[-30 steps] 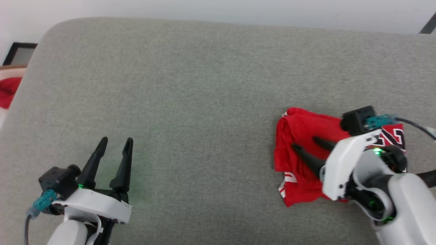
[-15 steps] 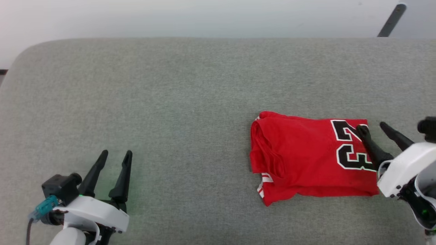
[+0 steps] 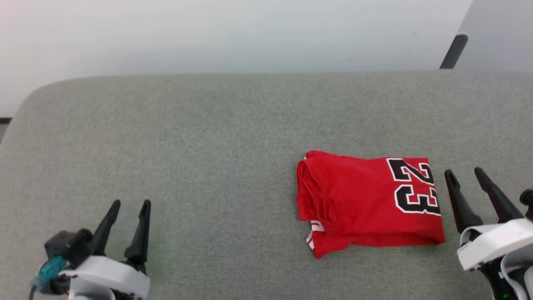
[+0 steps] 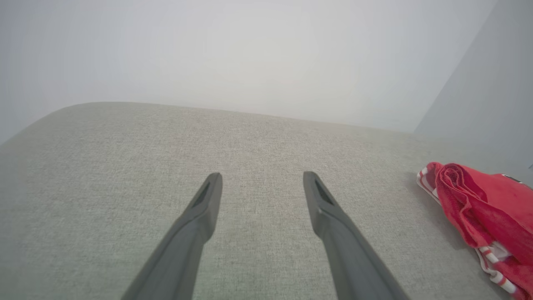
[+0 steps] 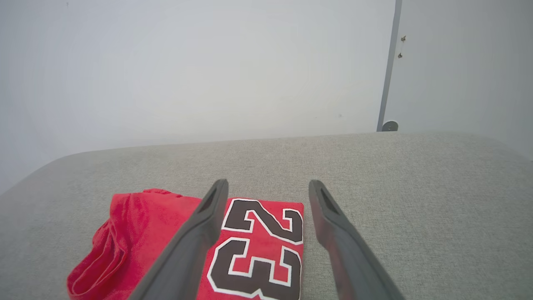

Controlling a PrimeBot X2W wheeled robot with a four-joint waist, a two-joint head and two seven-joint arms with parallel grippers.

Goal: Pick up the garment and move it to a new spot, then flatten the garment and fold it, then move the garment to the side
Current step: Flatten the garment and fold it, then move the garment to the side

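Observation:
The garment (image 3: 362,204) is a red shirt folded into a compact rectangle with a black "23" on its right end and striped trim at the lower left corner. It lies on the grey cushioned surface (image 3: 208,146), right of centre. My right gripper (image 3: 464,173) stands open just right of the garment, empty and clear of the cloth. In the right wrist view the garment (image 5: 254,250) lies below and left of the open right gripper (image 5: 268,186). My left gripper (image 3: 130,204) is open and empty at the lower left, far from the garment (image 4: 483,216).
A pale wall (image 3: 229,37) rises behind the surface's far edge. A dark post (image 3: 453,51) stands at the back right. The surface's rounded left corner (image 3: 29,100) is near the frame edge. Bare grey fabric stretches between the left gripper and the garment.
My right gripper has come off the garment and now stands to its right, open. The head camera has shifted, showing more wall. The garment lies folded and uncovered.

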